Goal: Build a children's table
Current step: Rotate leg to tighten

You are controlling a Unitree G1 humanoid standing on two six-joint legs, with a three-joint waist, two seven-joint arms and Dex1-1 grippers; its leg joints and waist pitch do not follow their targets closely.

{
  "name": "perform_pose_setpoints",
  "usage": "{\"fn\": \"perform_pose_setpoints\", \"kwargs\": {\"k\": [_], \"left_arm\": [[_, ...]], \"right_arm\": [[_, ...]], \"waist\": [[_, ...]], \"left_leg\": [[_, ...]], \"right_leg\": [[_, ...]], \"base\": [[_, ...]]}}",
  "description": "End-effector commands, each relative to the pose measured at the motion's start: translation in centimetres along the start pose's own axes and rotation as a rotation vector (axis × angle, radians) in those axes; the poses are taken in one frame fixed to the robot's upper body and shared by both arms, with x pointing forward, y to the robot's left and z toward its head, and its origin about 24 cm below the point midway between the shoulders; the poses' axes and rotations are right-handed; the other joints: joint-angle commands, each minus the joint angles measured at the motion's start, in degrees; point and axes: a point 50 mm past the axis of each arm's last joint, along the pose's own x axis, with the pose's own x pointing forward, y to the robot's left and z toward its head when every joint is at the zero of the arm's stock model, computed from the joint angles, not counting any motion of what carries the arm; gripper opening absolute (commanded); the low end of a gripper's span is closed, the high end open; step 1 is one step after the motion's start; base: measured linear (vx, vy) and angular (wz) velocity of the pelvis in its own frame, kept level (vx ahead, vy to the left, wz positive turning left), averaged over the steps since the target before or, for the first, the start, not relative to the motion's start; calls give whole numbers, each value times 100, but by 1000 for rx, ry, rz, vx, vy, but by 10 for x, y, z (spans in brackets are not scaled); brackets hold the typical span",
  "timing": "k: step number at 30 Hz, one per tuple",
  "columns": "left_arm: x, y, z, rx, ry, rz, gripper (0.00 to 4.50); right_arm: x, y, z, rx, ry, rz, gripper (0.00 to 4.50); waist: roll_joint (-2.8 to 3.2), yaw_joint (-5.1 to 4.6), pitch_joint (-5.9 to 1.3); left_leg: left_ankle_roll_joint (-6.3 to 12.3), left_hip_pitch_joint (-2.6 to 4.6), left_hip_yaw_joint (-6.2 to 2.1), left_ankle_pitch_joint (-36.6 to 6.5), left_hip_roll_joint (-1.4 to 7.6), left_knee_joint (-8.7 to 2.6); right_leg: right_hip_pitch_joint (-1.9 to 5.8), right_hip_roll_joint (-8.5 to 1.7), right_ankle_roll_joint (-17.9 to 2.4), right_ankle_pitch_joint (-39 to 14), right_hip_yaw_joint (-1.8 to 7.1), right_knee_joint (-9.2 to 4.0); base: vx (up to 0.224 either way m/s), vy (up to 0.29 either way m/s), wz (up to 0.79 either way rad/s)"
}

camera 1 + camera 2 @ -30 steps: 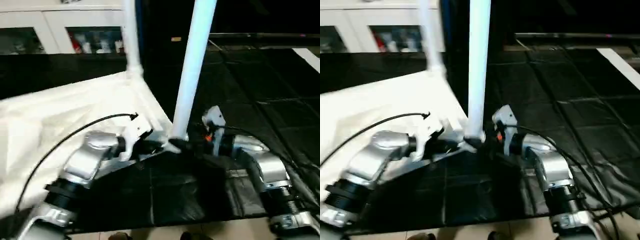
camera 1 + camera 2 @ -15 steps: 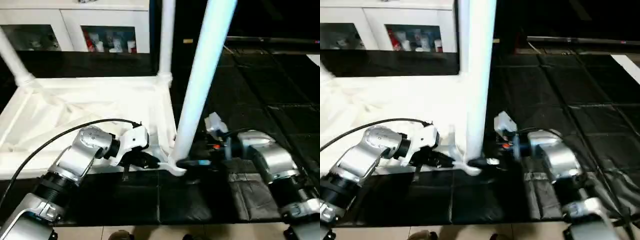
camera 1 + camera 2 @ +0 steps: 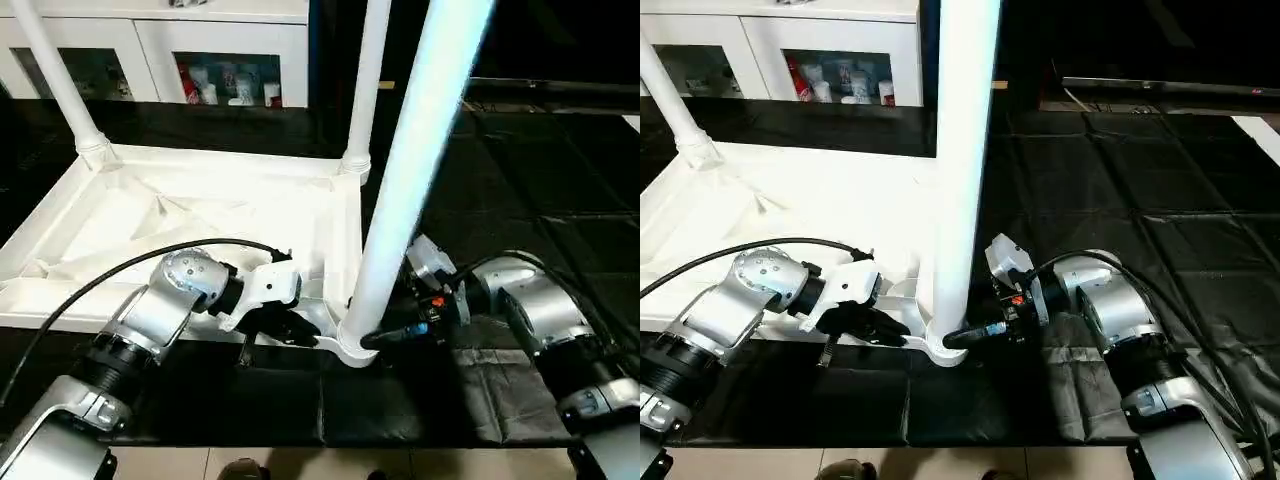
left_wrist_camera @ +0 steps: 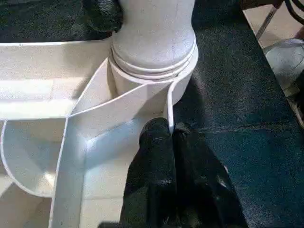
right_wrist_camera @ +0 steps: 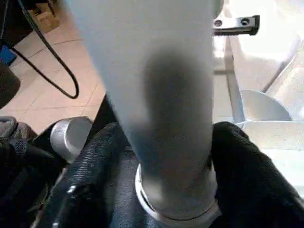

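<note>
The children's table top (image 3: 200,215) lies upside down, white and ribbed. Two white legs (image 3: 60,85) (image 3: 365,85) stand in its far corner sockets. A third leg (image 3: 410,190) rises from the near right corner socket (image 3: 350,348). My left gripper (image 4: 169,135) is shut on the thin rim wall beside that socket, and it also appears in the head view (image 3: 290,325). My right gripper (image 3: 965,337) comes in from the right, low at the near leg's base. Its black fingers (image 5: 95,166) press against both sides of the leg (image 5: 161,95).
A white glass-door cabinet (image 3: 220,60) stands behind the table. A creased black sheet covers the work table to the right, and tan floor (image 3: 300,465) runs along the near edge. A black cable (image 3: 120,275) arcs over my left forearm.
The table top has turned, bringing its far left leg into view. My right gripper's fingers have closed in on the near leg's base. The left gripper keeps its hold on the rim.
</note>
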Motion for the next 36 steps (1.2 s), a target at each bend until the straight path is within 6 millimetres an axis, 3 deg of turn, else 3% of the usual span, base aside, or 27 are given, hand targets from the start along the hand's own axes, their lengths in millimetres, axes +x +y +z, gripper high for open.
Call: {"fn": "perform_pose_setpoints", "kwargs": {"k": [1,10,14,16,17,19,22,24,28,30,34,36], "left_arm": [[9,-4,1,29,30,-80,0],[9,-3,0,-7,6,-52,0],[11,4,2,-86,-41,54,0],[12,7,5,-123,-67,106,0],[14,12,9,-183,-99,191,0],[17,14,12,-220,-121,241,0],[24,17,16,-271,-149,314,0],[29,18,19,-294,-165,344,0],[41,24,28,-383,-212,463,0],[48,30,35,-451,-247,565,0],[52,33,43,-503,-278,651,0],[52,31,43,-502,-276,646,0]], "right_arm": [[1,1,1,-6,20,44,243],[4,3,-1,31,-18,57,203],[11,0,-2,71,-64,-51,202],[16,-3,-5,75,-52,-132,202],[23,-7,-6,101,-62,-250,202],[30,-10,-5,129,-87,-317,199],[41,-15,-4,177,-110,-422,198],[48,-18,-4,205,-118,-485,198],[69,-26,-4,269,-130,-662,198],[79,-30,-1,300,-145,-770,198],[91,-29,4,316,-164,-835,198],[91,-30,6,291,-171,-844,198]], "waist": [[-32,-35,-410],[-33,-35,-407],[-32,-36,-393],[-28,-44,-365],[-38,-59,-344],[-49,-115,-317],[-64,-246,-271],[-78,-327,-265],[-50,-420,-299],[-44,-452,-291],[-13,-429,-326],[-21,-419,-355]], "left_leg": [[439,56,19,-928,151,-344],[451,57,18,-942,153,-345],[416,52,17,-1011,151,-353],[335,71,18,-1168,145,-367],[240,69,13,-1217,146,-386],[84,91,-25,-1570,99,-405],[12,29,-67,-1718,70,-433],[-3,38,-90,-1827,49,-424],[39,15,-89,-1613,56,-441],[43,68,-65,-1716,57,-439],[115,42,-69,-1549,75,-461],[195,46,-37,-1352,75,-436]], "right_leg": [[337,-303,-1412,-1110,300,-340],[335,-295,-1438,-1072,299,-331],[335,-298,-1414,-1192,298,-348],[316,-301,-1336,-1515,302,-393],[317,-303,-1225,-1725,316,-407],[302,-327,-902,-2701,286,-513],[310,-316,-552,-3316,247,-581],[295,-332,-370,-3665,224,-650],[306,-301,-453,-3171,219,-633],[251,-277,-572,-3035,228,-644],[293,-269,-685,-2442,250,-590],[308,-263,-851,-1847,272,-546]], "base": [[0,0,0],[0,0,0],[0,0,0],[0,0,0],[0,0,0],[0,0,0],[0,0,0],[0,0,0],[0,0,0],[0,0,0],[0,0,0],[0,0,0]]}}
